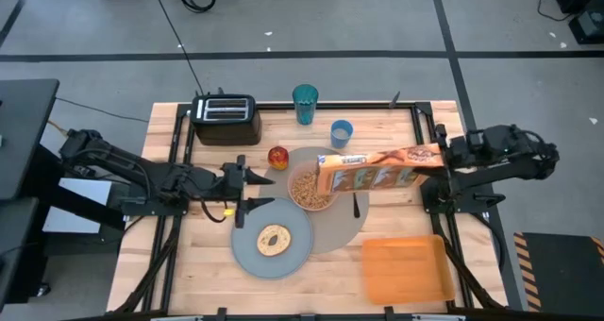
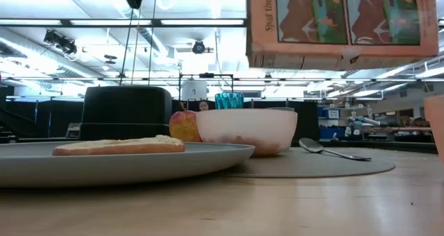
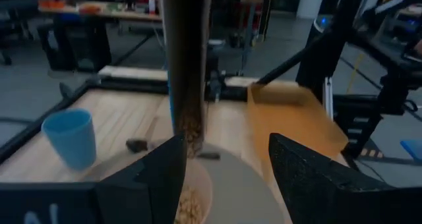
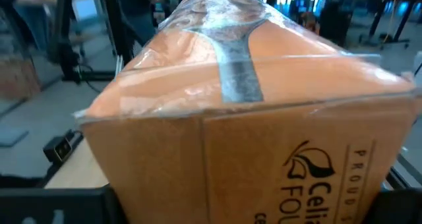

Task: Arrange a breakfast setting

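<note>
The orange cereal box [image 1: 377, 170] lies on its side in the air, its open end [image 1: 323, 168] over the pink bowl [image 1: 310, 189], which holds cereal. My right gripper [image 1: 436, 159] is shut on the box's other end. The bowl and the metal spoon [image 1: 356, 205] rest on the tan mat [image 1: 342, 228]. The grey-blue plate [image 1: 274, 241] carries the toast ring [image 1: 274, 239] and overlaps the mat's left edge. The apple [image 1: 277, 157] and the light-blue cup [image 1: 341, 132] stand beyond the mat. My left gripper [image 1: 262, 191] is open and empty, left of the bowl. My right gripper holds the cereal box by its taped closed end [image 4: 237, 85], one finger on each broad face. The fingers come level from the table's right and lie along the box. The box is lifted clear, on its side, with cereal at its open end [image 3: 191, 128] above the bowl.
A black toaster [image 1: 226, 113] and a teal glass [image 1: 305, 102] stand at the far edge. A flat orange tray [image 1: 406, 269] lies at the near right. Bare wood shows at the near left of the table.
</note>
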{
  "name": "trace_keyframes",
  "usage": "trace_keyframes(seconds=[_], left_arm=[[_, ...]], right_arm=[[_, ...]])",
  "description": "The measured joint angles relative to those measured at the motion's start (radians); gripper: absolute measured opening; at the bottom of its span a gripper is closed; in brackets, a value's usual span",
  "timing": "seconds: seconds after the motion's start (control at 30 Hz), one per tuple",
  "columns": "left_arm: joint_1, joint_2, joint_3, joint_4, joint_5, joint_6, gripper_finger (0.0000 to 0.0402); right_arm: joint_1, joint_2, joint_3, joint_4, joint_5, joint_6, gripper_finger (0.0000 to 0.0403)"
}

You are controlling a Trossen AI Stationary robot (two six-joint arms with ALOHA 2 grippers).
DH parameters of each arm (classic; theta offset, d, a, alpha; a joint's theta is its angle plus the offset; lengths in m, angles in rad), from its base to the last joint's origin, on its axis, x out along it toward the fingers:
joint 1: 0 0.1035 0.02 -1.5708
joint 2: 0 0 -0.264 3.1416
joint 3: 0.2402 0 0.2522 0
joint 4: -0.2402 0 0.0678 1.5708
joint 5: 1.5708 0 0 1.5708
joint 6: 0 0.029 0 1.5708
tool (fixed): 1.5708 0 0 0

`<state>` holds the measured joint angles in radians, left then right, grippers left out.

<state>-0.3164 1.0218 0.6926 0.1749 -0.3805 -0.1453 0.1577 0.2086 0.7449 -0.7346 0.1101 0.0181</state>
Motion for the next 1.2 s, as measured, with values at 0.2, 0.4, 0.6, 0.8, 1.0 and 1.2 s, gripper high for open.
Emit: trace_keyframes(seconds=[0.2,0.4,0.6,0.8,1.0,1.2], left_arm=[[-0.002,0.053,0.000,0.117,0.000,0.073,0.0222],[-0.002,0.157,-0.056,0.351,0.013,0.106,0.0222],[0.006,0.293,-0.165,0.735,0.014,0.165,0.0222],[0.011,0.367,-0.170,0.809,0.017,0.179,0.0222],[0.013,0.365,-0.170,0.832,0.016,0.192,0.0222],[0.062,0.379,-0.153,0.865,0.016,0.184,0.0234]], right_arm=[[0.000,-0.184,-0.074,0.003,0.000,0.008,0.0206],[0.000,-0.194,-0.068,0.060,0.006,-0.016,0.0205],[0.000,-0.195,-0.133,0.285,0.013,-0.083,0.0205],[0.000,-0.197,-0.180,0.358,0.030,-0.126,0.0205],[0.000,-0.197,-0.180,0.462,-0.006,-0.129,0.0205],[0.000,-0.196,-0.231,0.693,-0.061,-0.161,0.0205]])
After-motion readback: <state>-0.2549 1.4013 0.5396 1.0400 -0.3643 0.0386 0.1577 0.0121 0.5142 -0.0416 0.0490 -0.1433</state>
